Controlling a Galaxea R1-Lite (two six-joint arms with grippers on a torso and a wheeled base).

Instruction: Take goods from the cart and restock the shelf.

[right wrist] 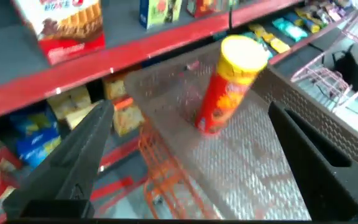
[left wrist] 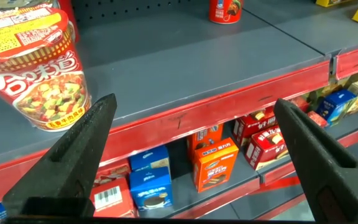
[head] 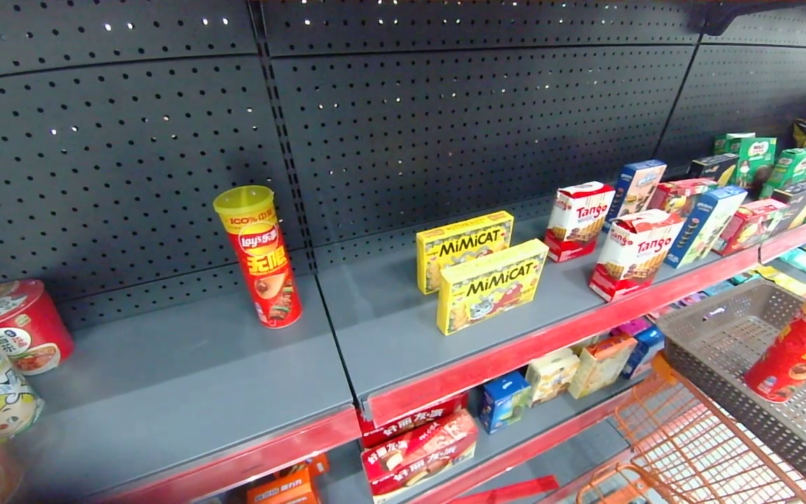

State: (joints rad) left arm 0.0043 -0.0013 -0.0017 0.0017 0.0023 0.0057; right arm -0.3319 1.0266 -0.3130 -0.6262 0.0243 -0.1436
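Note:
A red chips can with a yellow lid (head: 798,343) stands upright in the cart's grey mesh basket (head: 732,329) at the right. My right gripper (right wrist: 190,107) hovers open in front of that can (right wrist: 229,84), a short way from it, with nothing between its fingers. A second chips can (head: 257,255) stands upright on the grey shelf (head: 186,371) near the back wall. My left gripper (left wrist: 193,104) is open and empty in front of the shelf's red front edge (left wrist: 229,102), next to a red cup of noodles (left wrist: 36,68).
Two yellow boxes (head: 490,283) and red-and-white wafer boxes (head: 634,252) stand on the shelf to the right of the second can. Noodle cups (head: 15,325) crowd the shelf's left end. The orange cart frame (head: 683,448) sits below the basket. Lower shelves hold boxed snacks (left wrist: 213,165).

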